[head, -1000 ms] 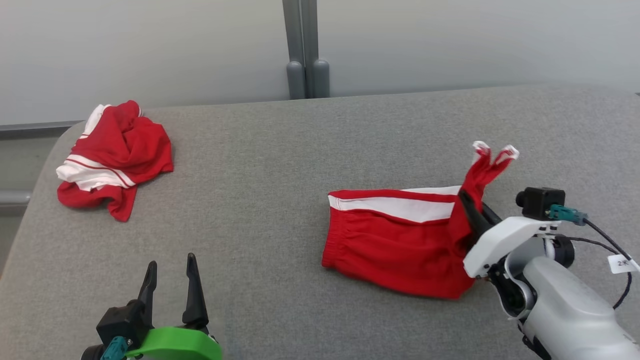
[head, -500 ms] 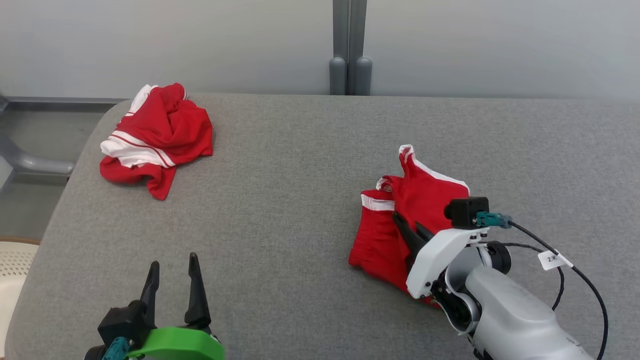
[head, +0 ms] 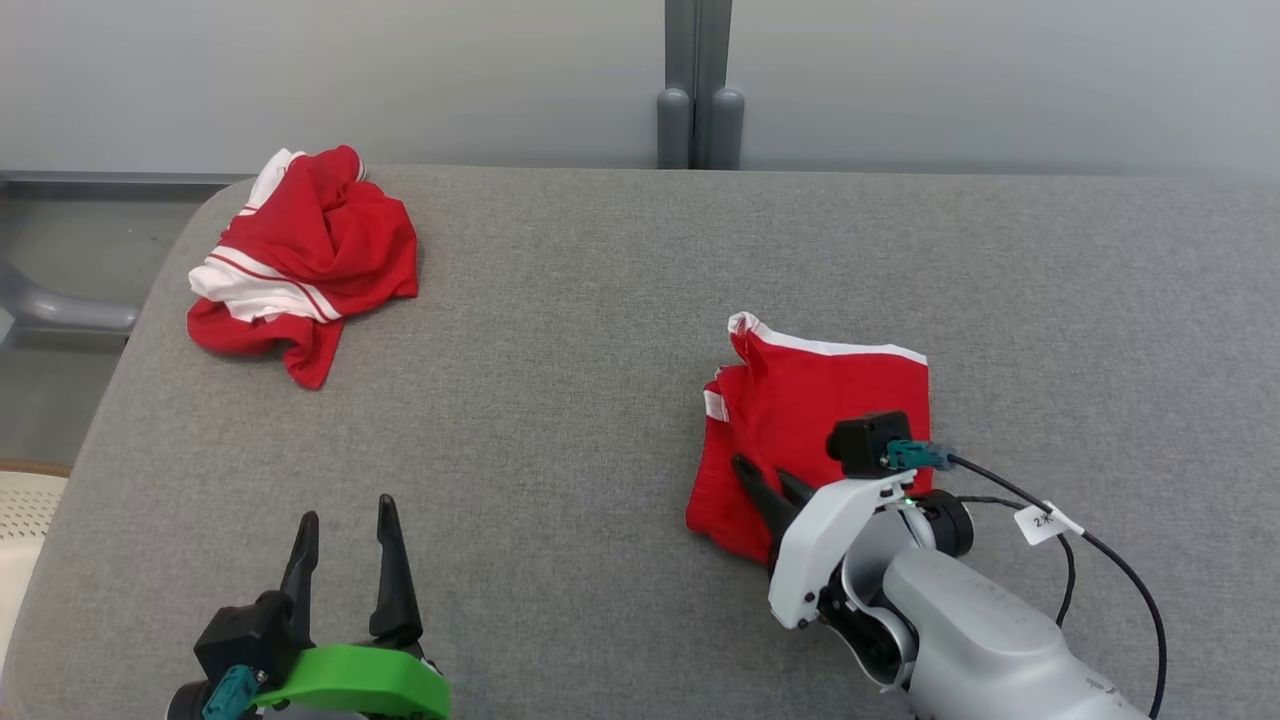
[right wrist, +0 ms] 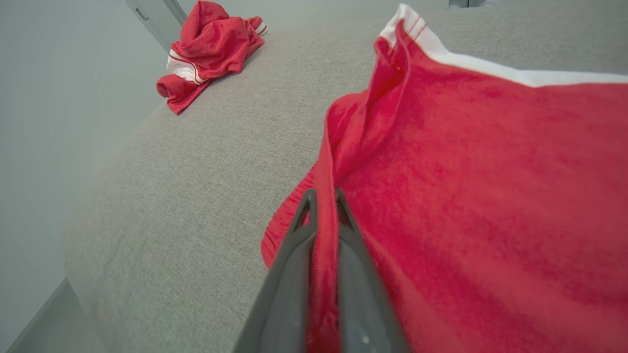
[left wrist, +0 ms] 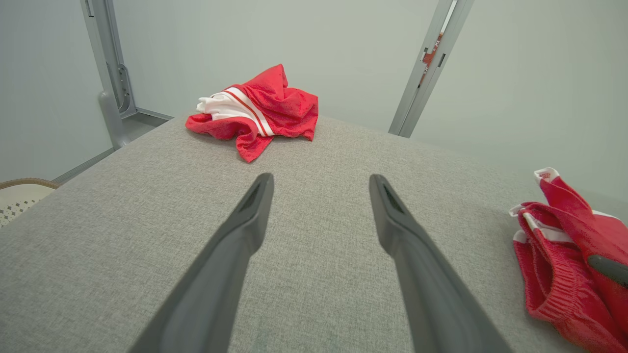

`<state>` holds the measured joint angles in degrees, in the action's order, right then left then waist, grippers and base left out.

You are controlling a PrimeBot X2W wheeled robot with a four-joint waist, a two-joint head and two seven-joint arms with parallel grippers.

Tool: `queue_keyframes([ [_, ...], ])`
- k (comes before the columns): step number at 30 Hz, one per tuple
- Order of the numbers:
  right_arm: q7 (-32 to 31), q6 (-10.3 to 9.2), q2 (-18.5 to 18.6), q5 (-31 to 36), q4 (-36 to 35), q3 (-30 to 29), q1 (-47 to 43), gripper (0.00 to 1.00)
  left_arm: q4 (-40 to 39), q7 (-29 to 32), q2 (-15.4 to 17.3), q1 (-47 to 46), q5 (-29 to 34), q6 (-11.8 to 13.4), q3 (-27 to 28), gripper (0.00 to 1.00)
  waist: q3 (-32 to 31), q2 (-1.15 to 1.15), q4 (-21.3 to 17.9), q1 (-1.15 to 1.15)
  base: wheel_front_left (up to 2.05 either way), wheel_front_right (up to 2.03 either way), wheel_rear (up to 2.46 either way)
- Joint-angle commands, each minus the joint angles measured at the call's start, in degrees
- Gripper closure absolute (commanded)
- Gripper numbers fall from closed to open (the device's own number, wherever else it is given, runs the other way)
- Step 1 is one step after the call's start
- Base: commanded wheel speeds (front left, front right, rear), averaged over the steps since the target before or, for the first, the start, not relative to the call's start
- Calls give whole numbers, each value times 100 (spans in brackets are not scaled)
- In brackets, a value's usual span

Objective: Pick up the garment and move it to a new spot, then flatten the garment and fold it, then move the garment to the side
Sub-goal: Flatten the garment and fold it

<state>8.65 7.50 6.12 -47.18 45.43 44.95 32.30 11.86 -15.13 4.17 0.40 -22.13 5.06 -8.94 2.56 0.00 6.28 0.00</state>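
At the far left corner of the grey table (head: 560, 330) lay a crumpled garment (head: 300, 255), red with white stripes, bunched in a heap close to the rounded edge. Nearer the robot, low on the left, the left claw (head: 345, 512) hung above bare grey cloth. Its two dark fingers were spread wide with nothing between them, and it was well apart from both pieces of clothing. Right of the middle lay the folded garment (head: 815, 420), red and doubled over on itself, with a white band along its far edge and a gathered, ribbed hem at its left side. The right claw (head: 762, 470) reached in from the lower right. Its fingers were pressed together on a fold at the garment's near left edge, and the right wrist view showed a ridge of red cloth pinched between them.
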Motion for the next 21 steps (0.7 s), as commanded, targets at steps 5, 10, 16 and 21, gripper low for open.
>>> queue_keyframes([
  [5,126,-2,-22,-18,-167,236,93,0,34,-2,-28,-104,38,-43,55,0,17,0,-68,0,0,0,0],
  [10,281,-2,90,-97,-513,322,5,0,57,-2,-44,-101,56,-66,77,0,-5,0,-129,0,0,0,0],
  [16,555,-2,326,-84,-883,-122,-151,0,56,-1,-62,-64,68,-92,66,0,-25,0,-213,0,0,0,0],
  [21,656,-1,478,234,-920,-929,-400,0,51,-2,-78,-47,77,-109,39,0,-14,0,-251,0,0,0,0],
])
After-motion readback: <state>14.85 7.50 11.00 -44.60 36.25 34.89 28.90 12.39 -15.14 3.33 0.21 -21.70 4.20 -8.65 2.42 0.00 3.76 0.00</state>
